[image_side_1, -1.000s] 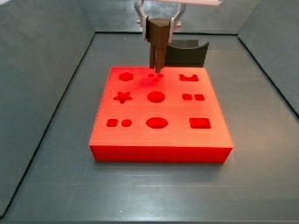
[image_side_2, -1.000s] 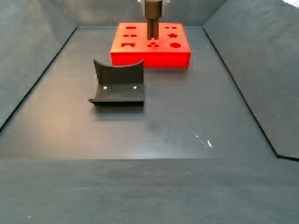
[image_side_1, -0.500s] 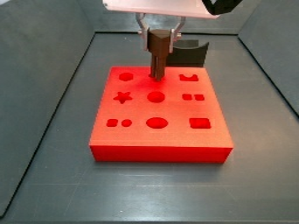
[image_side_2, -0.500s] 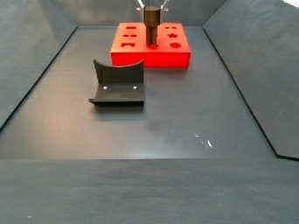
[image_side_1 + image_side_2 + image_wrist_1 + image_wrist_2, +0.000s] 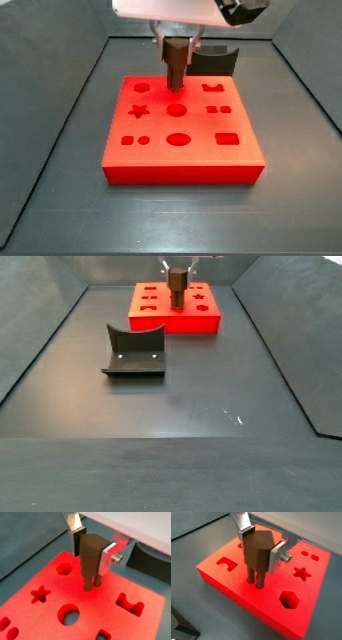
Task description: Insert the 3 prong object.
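Note:
My gripper point(image 5: 91, 546) is shut on the brown 3 prong object point(image 5: 91, 554), holding it upright over the red block point(image 5: 40, 612). Its thin prongs point(image 5: 254, 579) point down and their tips reach the block's top face near the far-middle holes. The silver fingers point(image 5: 278, 553) clamp its two sides. In one side view the piece point(image 5: 175, 65) stands over the far part of the block point(image 5: 181, 160), and over the near part seen from the opposite side point(image 5: 177, 289). Whether the prongs are inside a hole is hidden.
The red block has several shaped holes: a star point(image 5: 40, 593), a hexagon point(image 5: 288, 599), a round hole point(image 5: 69, 614). The dark fixture point(image 5: 134, 352) stands on the floor apart from the block. Grey walls ring the floor.
The gripper has lowered the piece straight down, so the prong tips now reach the block's top. The gripper body now fills the top of a side view.

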{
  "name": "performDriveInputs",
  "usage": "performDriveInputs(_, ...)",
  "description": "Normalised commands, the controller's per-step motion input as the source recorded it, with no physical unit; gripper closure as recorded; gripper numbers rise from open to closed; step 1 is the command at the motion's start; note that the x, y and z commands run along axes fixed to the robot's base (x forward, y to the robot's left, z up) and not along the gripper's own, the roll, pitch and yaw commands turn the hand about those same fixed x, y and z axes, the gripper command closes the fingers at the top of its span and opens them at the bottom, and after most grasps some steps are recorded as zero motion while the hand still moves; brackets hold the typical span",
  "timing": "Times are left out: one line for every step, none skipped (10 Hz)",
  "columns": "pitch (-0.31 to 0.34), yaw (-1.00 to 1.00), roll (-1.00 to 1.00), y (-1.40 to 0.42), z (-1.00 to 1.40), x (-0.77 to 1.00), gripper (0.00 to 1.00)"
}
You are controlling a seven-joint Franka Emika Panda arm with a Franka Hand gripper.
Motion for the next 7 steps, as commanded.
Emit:
performDriveInputs(-0.077,0.0,0.0,-0.01,-0.27,0.0,1.0)
performDriveInputs(-0.111,-0.01,0.07,-0.05,-0.46,0.0,1.0)
performDriveInputs(-0.187,0.0,0.16,-0.06,-0.76,0.0,1.0)
performDriveInputs(-0.166,-0.01,0.17,-0.06,-0.79,0.0,1.0)
performDriveInputs(-0.156,-0.01,0.2,-0.03,-0.77,0.0,1.0)
performDriveInputs(-0.149,-0.02,0.22,-0.01,-0.73,0.0,1.0)
performDriveInputs(-0.153,-0.01,0.23,-0.01,-0.71,0.0,1.0)
